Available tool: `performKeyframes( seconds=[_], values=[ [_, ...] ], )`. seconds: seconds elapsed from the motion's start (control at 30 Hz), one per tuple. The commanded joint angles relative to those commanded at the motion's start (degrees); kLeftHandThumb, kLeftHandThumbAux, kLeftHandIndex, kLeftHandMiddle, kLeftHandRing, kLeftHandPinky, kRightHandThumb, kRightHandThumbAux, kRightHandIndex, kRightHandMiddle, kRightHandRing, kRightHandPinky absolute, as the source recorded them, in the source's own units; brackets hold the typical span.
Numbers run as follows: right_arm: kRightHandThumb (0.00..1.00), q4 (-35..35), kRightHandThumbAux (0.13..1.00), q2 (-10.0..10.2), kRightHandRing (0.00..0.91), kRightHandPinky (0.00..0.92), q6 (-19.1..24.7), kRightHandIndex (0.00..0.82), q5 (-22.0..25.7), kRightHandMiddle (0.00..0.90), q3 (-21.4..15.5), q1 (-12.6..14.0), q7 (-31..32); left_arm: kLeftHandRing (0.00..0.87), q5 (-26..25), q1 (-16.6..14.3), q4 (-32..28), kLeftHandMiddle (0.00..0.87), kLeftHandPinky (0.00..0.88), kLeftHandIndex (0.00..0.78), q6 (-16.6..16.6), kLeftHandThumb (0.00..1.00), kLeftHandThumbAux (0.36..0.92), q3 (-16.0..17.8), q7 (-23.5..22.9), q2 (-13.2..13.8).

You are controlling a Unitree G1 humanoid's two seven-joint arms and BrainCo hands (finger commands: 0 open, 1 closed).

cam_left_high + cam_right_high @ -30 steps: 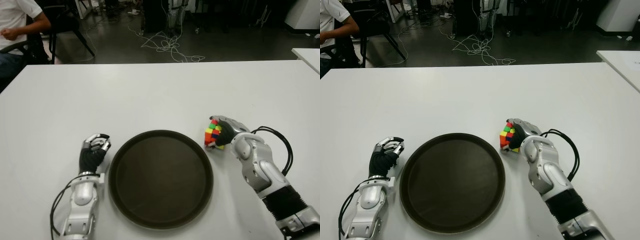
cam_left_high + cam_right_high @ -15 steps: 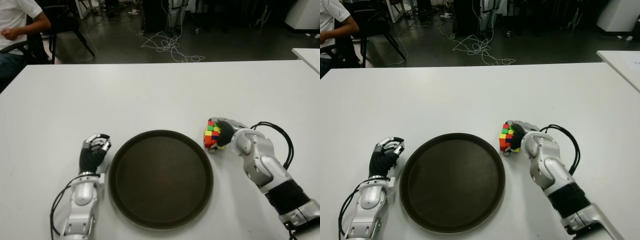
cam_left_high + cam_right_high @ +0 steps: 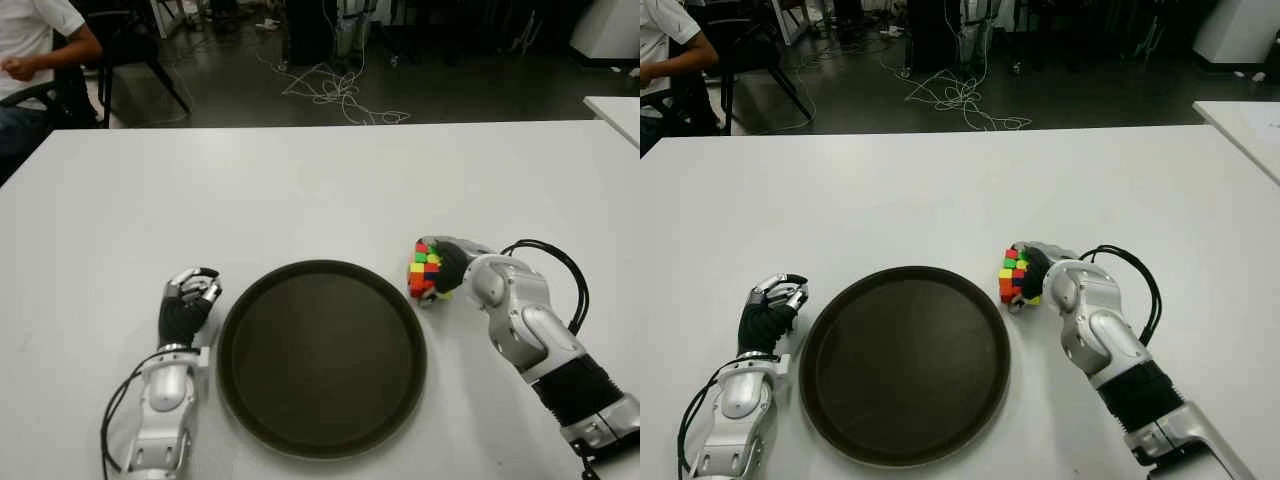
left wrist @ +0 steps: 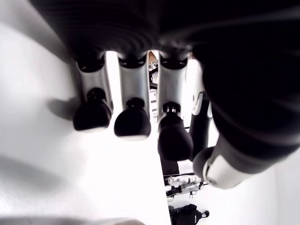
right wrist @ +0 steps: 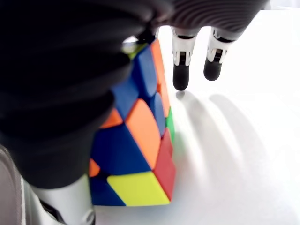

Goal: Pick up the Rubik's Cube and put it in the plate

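Multicoloured Rubik's Cube gripped by right hand | round dark plate beside | left hand curled, holding nothing

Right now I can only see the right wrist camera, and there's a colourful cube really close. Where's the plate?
Observer: The round dark brown plate lies on the white table. It is just left of the multicoloured Rubik's Cube, which sits close to its rim.
Operator: Is the cube in the plate?
Observer: No. In the eye views it is outside the rim, and the right hand grips it from the side away from the plate.
Operator: What's my other hand doing?
Observer: The left hand shows just left of the plate, with its fingers curled and nothing in them.
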Motion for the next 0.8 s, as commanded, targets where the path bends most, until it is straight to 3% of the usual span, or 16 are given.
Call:
performKeyframes(
  seconds=[0.37,0.63,0.8],
  values=[
    [0.0,-0.5,0.841,0.1,0.095,0.008,-1.0,0.058,0.7,0.116,-0.7,0.6,-1.3,0.827,0.3,0.4,-1.2,0.814,0.802,0.444,1.1,0.712,0.704,-0.4,-0.4,0.2],
    [0.0,-0.7,0.837,1.1,0.111,0.009,1.3,0.064,0.3,0.128,-1.2,0.6,-2.1,0.829,0.5,0.7,-2.0,0.817,0.807,0.444,1.6,0.712,0.704,-0.6,-0.2,0.2],
    [0.0,-0.9,0.824,2.0,0.147,0.05,0.4,0.096,0.6,0.162,-2.3,1.7,-7.1,0.83,0.6,0.8,-2.2,0.817,0.81,0.443,2.2,0.712,0.704,-0.6,-0.1,0.1]
  ],
)
